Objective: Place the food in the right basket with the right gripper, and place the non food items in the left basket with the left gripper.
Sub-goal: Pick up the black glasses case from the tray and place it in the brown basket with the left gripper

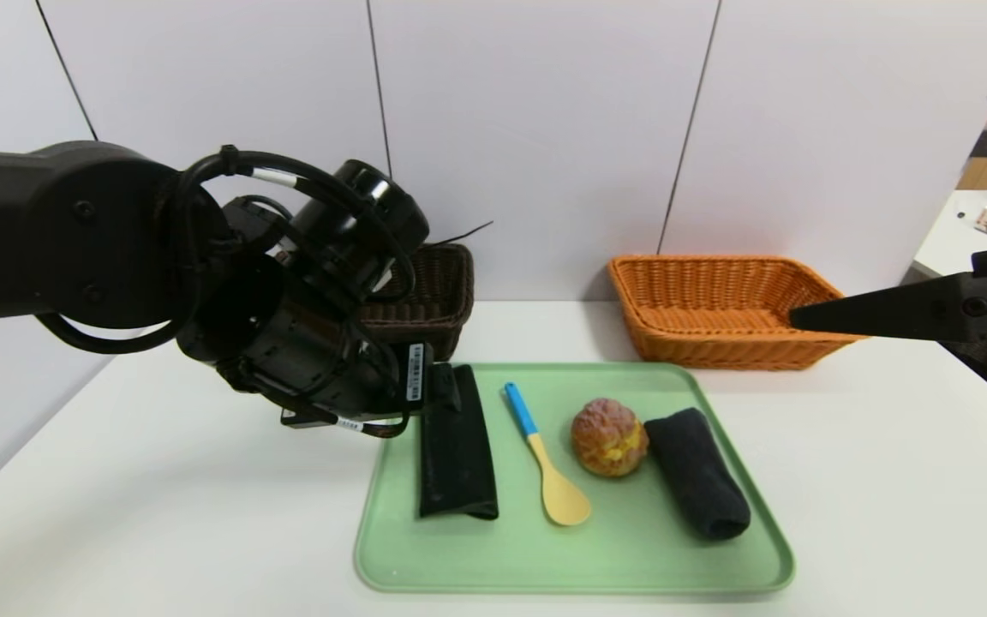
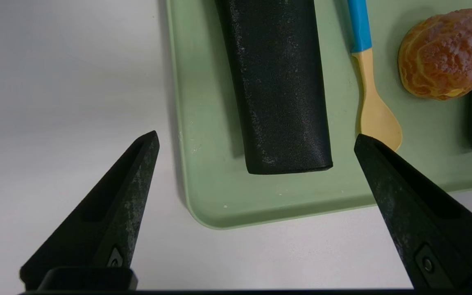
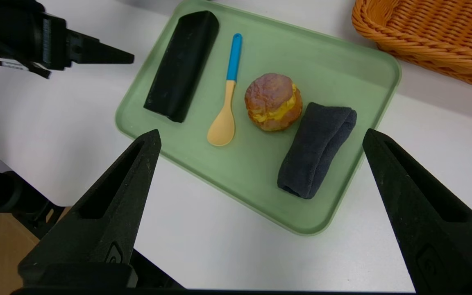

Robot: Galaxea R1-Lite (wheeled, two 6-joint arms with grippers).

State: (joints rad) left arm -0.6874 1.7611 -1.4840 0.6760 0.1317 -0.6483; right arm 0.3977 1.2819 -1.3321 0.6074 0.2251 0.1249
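My left tool [image 2: 256,141], fingers apart and empty, hangs over the black case [image 2: 277,82] on the tray's [image 2: 203,164] left side; I'd descend and grip. Right tool [image 3: 260,137] spread, waiting by the orange basket

Pouch [image 1: 457,446], spoon [image 1: 545,454], puff [image 1: 607,436], towel [image 1: 697,472] — tray-bound

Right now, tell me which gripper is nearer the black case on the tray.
Left. The left gripper hovers open directly over the black case, at the tray's left side. The right gripper, also open, hangs off by the orange basket.
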